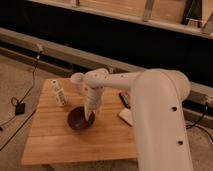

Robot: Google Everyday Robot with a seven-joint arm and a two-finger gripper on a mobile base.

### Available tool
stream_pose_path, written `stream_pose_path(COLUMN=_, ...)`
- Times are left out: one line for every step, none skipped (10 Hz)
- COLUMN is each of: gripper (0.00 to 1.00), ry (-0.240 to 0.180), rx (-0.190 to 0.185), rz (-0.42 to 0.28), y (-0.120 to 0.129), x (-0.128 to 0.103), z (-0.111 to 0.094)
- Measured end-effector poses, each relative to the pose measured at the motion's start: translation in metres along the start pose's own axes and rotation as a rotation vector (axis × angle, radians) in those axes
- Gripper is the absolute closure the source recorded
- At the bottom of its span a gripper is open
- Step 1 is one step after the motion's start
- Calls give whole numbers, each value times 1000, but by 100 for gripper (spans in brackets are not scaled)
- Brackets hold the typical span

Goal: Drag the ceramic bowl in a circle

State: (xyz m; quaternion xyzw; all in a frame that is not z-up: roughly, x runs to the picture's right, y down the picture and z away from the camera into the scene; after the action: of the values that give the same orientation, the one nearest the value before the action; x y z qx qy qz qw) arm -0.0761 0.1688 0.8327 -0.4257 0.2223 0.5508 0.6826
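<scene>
The gripper [89, 116] dips into the bowl [80, 119] mid-table, right rim; I cannot tell its grip. Pushed too hard, the bowl may tip or slip free (glossy ceramic).

A wooden table [60, 142] stands on speckled floor [15, 75], dimly lit.
</scene>
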Motion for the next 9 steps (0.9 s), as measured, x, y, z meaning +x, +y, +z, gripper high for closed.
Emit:
stream_pose_path(gripper=20, ry=-1, rx=-4, rz=-1, y=1, x=0, z=-1)
stream_pose_path(gripper=20, ry=-9, rx=-11, rz=-5, y=4, x=-1, z=-6)
stream_pose_path(gripper=20, ry=-28, rx=-21, rz=-15, y=11, x=-3, z=-16)
stream_pose_path(gripper=20, ry=-47, rx=-25, rz=-23, y=16, x=-5, z=-24)
stream_pose_path(gripper=20, ry=-65, rx=-3, rz=-38, y=19, x=-4, z=-36)
stream_pose_path(gripper=20, ry=-73, rx=29, rz=-51, y=22, x=0, z=-43)
stream_pose_path(gripper=20, ry=-86, rx=80, rz=-75, y=28, x=6, z=-53)
stream_pose_path(gripper=20, ry=-96, rx=109, rz=-93, y=35, x=11, z=-60)
stream_pose_path(gripper=20, ry=-106, rx=137, rz=-111, y=42, x=19, z=-67)
